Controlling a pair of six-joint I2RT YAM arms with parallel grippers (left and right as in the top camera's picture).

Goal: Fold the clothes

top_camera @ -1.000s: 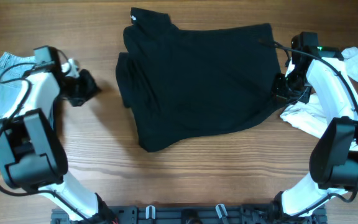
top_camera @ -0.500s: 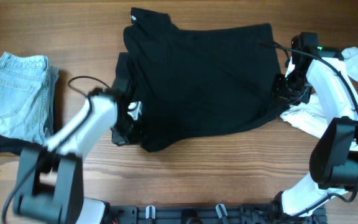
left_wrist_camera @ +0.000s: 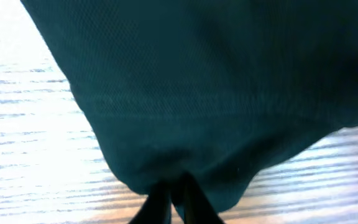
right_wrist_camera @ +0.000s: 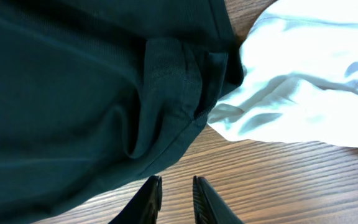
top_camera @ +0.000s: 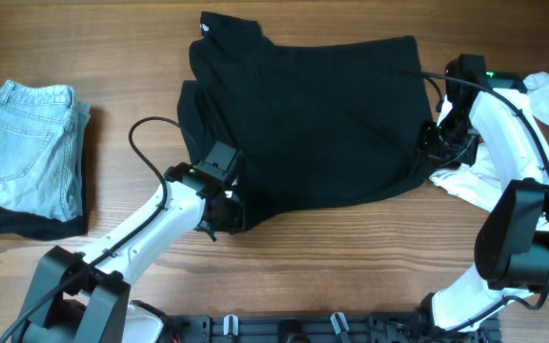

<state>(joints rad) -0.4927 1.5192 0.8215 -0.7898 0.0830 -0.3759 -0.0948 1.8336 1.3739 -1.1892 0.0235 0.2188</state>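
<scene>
Overhead: the shirt (top_camera: 313, 124) is lying spread across the middle of the table (top_camera: 351, 276), with jeans (top_camera: 27, 143) far left and white garments (top_camera: 503, 181) at the right. The left gripper (top_camera: 227, 214) is sitting at the shirt's lower-left corner, the right gripper (top_camera: 432, 143) at its right edge.

Left wrist: the left gripper (left_wrist_camera: 174, 202) is pinching the shirt's (left_wrist_camera: 216, 81) hem, its fingers pressed together.

Right wrist: the right gripper (right_wrist_camera: 176, 196) is hanging just beside the shirt (right_wrist_camera: 73, 81), its fingers slightly parted with only wood between them.

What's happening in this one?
Two arms are working on a black shirt spread on the table. The left gripper is shut on its near-left corner. The right gripper sits at the shirt's right edge, fingers slightly apart over bare wood, holding nothing. White garments lie crumpled beside it, and jeans lie at the far left.
</scene>
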